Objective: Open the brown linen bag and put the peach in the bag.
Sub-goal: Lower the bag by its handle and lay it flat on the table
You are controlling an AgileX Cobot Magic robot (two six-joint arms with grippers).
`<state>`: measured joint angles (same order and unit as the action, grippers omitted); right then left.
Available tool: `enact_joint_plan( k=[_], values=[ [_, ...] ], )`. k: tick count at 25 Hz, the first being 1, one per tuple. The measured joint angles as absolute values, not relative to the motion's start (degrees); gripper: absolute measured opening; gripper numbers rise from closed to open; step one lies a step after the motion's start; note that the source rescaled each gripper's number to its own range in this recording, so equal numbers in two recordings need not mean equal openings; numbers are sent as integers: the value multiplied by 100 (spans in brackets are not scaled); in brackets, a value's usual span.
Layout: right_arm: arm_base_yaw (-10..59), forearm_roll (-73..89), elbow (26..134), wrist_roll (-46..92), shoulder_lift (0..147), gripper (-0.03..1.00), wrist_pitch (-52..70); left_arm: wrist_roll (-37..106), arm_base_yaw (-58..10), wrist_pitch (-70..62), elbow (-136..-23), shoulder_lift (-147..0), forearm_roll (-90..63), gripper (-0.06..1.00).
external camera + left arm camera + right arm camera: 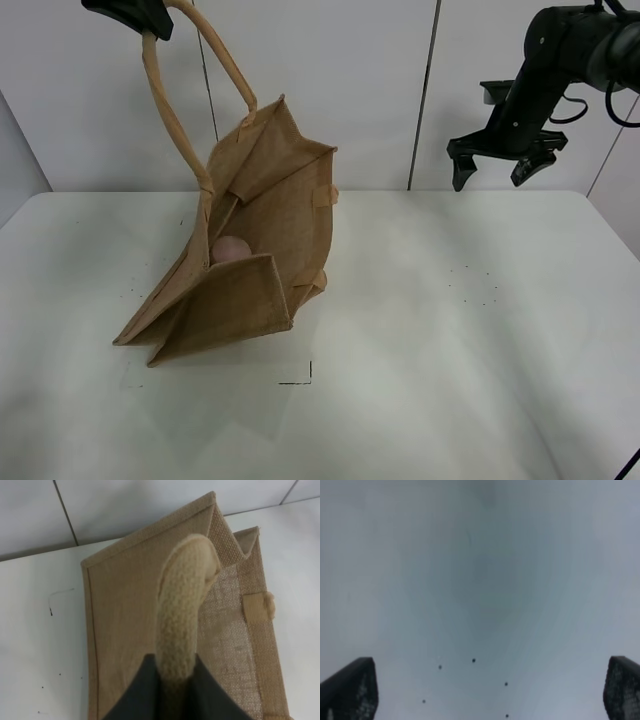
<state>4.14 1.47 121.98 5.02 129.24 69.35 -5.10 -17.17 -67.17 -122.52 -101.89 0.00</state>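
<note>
The brown linen bag (250,260) stands tilted on the white table, its mouth open toward the camera. My left gripper (135,15) is shut on one beige handle (165,110) and holds it up high at the top left. In the left wrist view the handle (182,620) runs between the dark fingers (135,695), with the bag's side (125,625) below. The pink peach (231,249) lies inside the bag. My right gripper (497,168) is open and empty, raised at the far right, well away from the bag. The right wrist view shows its fingertips (350,690) wide apart over bare table.
The white table (450,330) spreads to the right and front of the bag. A small black corner mark (303,378) is on the table in front of the bag. A white panelled wall (350,90) stands behind the table.
</note>
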Motion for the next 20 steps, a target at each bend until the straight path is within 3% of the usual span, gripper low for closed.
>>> enact_joint_plan(
  k=[8,20],
  values=[
    [409,42,11274,386,12158,100,6930,-510,-1717,-6717,-12252,-10189,0,0],
    [404,0,7046,369,8724,100,6936,-510,-1717,-6717,-12252,-10189,0,0]
  ],
)
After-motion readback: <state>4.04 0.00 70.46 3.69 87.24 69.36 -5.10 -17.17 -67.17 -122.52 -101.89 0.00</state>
